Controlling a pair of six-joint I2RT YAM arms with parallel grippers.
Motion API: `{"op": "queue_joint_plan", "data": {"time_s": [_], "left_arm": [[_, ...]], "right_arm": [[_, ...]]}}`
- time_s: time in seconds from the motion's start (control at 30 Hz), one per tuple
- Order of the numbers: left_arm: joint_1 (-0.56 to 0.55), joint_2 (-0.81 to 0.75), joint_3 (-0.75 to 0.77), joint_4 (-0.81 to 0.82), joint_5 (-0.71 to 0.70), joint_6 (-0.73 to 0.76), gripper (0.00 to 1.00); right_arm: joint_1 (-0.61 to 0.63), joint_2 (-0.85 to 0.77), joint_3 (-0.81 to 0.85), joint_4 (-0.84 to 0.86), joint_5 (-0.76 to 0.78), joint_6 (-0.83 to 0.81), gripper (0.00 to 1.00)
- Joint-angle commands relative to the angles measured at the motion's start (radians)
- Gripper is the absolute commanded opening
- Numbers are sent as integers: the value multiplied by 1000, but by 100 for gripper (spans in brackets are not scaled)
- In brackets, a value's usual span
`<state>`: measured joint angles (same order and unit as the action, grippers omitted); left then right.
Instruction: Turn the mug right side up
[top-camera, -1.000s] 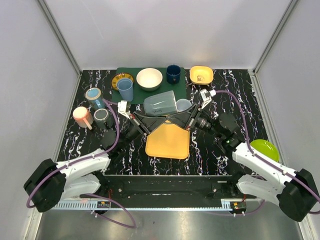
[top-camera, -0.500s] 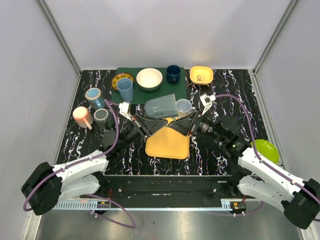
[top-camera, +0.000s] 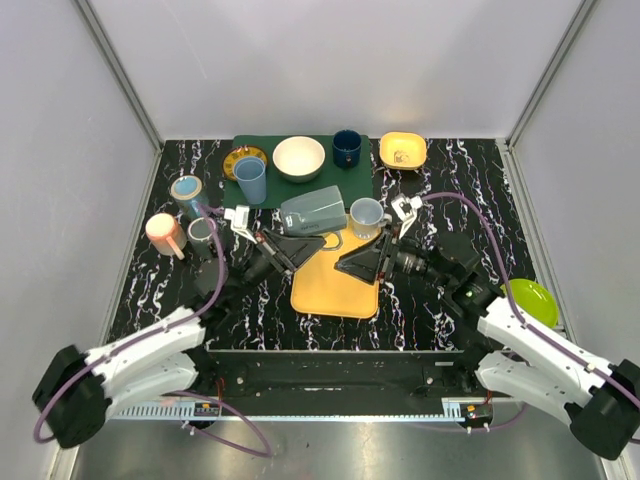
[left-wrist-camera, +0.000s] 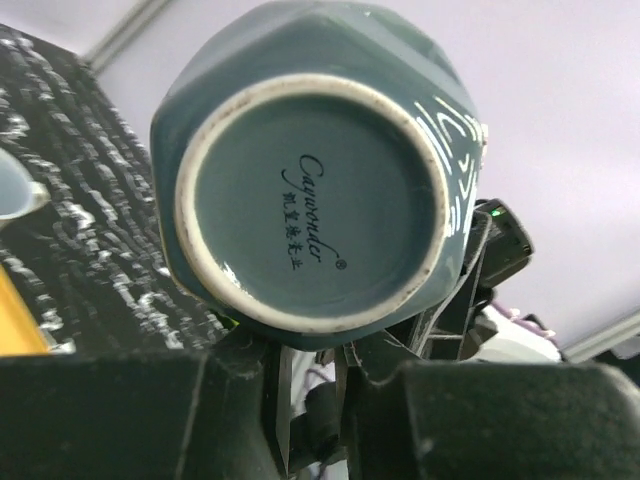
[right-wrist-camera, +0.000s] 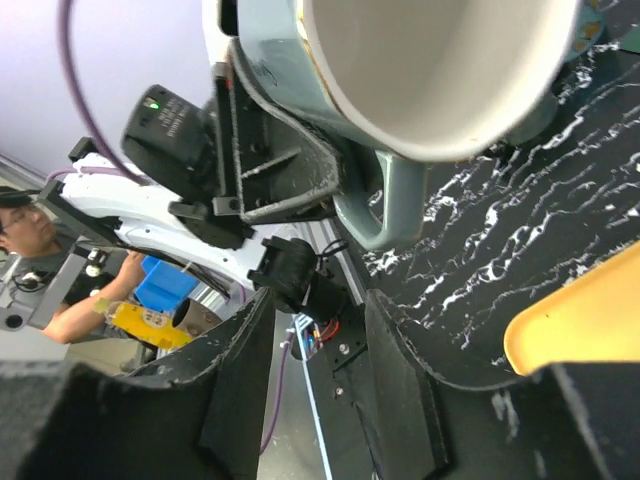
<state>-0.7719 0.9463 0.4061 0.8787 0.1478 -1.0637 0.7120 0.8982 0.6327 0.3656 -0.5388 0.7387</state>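
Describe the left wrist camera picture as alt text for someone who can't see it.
The round underside of a grey-blue mug fills the frame, a maker's name printed in its middle, held up sideways just above the camera's own dark fingers. A black marbled table lies behind at left, pale wall beyond.

The slate-blue faceted ceramic mug (top-camera: 315, 210), white inside, hangs on its side above the left claw (top-camera: 312, 240), pinched near its downward handle (right-wrist-camera: 385, 215). Its base faces that claw's wrist, its mouth the right claw (top-camera: 345, 268).
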Motion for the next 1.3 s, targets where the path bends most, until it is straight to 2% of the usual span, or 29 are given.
{"op": "queue_joint_plan", "data": {"time_s": [0.0,0.03,0.1,0.13,0.23,0.3,0.43,0.47,0.53,0.67,0.97,1.27], "left_arm": [[2,-231,123,-330,-118,252,0],[2,-266,146,-510,-146,327,0],[2,-360,168,-683,-267,384,0],[2,-388,178,-827,-301,419,0],[2,-467,200,-1086,-459,462,0],[2,-500,204,-1190,-551,469,0],[2,-431,259,-1426,-672,455,0],[2,-397,278,-1467,-720,421,0],[5,-272,325,-1547,-725,413,0],[16,-126,352,-1531,-696,416,0],[259,186,407,-1429,-493,554,0],[353,409,461,-1348,-392,599,0]], "right_arm": [[9,-87,85,-250,75,-152,48],[9,-120,99,-290,97,-179,49],[7,-149,107,-377,149,-234,50],[9,-172,110,-411,164,-248,50],[7,-206,99,-465,203,-277,50],[9,-209,94,-484,221,-280,50],[9,-197,90,-516,243,-294,50],[9,-193,91,-521,250,-300,50],[7,-188,93,-536,260,-306,50],[7,-189,91,-542,275,-314,50],[9,-203,81,-554,278,-306,50],[9,-191,90,-571,293,-326,50]]}}
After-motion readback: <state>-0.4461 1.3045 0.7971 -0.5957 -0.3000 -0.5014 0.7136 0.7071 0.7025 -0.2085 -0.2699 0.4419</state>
